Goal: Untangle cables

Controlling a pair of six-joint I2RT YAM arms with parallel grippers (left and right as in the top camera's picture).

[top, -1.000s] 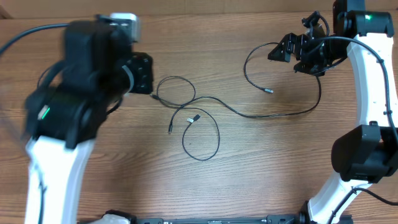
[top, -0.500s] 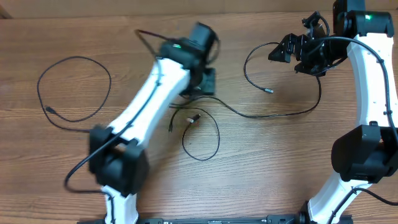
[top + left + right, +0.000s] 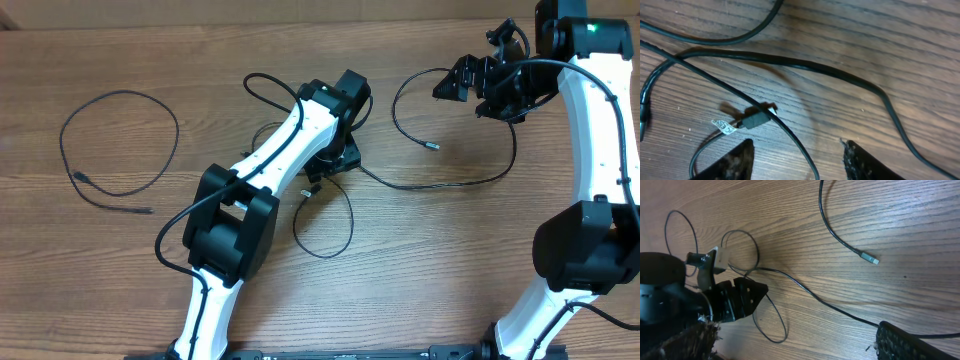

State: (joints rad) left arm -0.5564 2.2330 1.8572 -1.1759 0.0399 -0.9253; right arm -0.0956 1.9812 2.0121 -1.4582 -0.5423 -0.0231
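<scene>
Swung off the far-left cable loop (image 3: 120,145), the left gripper (image 3: 338,160) now hovers, jaws apart and empty, over the centre tangle (image 3: 325,210). Next, pinch the plug (image 3: 756,120) and draw it clear. The right gripper (image 3: 452,82) waits, spread wide, beside another cable (image 3: 398,110).

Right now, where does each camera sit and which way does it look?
Overhead: above the table, looking straight down on the cables and both arms.
Left wrist: on the left arm, close over crossing cables; left claw tips at bottom.
Right wrist: on the right arm, facing the left arm; right claw tips in bottom corners.
Shared: overhead and right wrist both show the silver-tipped plug.
</scene>
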